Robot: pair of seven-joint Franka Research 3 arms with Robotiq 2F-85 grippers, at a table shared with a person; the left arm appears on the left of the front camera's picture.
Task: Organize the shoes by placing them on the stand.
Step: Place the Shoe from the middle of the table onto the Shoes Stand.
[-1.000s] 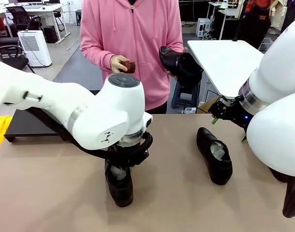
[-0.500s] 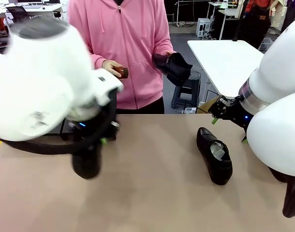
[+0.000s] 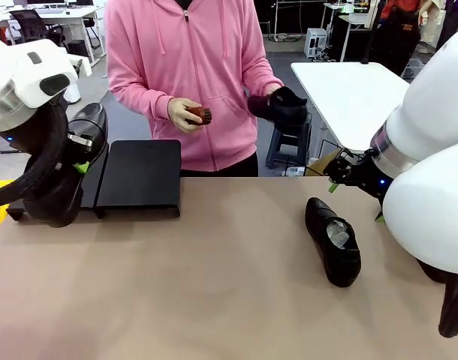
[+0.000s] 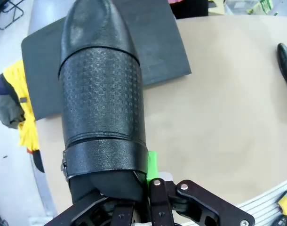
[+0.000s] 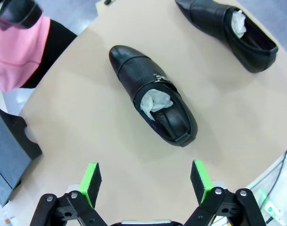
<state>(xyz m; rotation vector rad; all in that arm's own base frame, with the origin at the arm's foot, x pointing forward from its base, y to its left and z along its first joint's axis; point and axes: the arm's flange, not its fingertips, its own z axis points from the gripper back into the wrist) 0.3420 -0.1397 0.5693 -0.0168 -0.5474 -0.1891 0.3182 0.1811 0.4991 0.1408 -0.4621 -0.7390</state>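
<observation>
- Left gripper (image 4: 139, 176) is clamped on the heel end of a shoe (image 4: 101, 103); the toe is pointed ahead, over the stand (image 4: 162, 42).
- Right gripper (image 5: 146, 181) is spread wide and angled down at the table (image 5: 87, 141); a second shoe (image 5: 153, 96) is seen just ahead.

LEFT ARM: left gripper (image 3: 77, 154) carried shoe (image 3: 92, 124) from tabletop (image 3: 214, 292) centre to over stand (image 3: 139, 176) | PERSON: lowered brush (image 3: 201, 115) and second shoe (image 3: 281, 106)

Grips a shoe (image 4: 101, 94) tight in the left hand (image 3: 77, 156), raised at far left; holds the right hand (image 5: 146, 181) spread wide, empty, pointing downward.
</observation>
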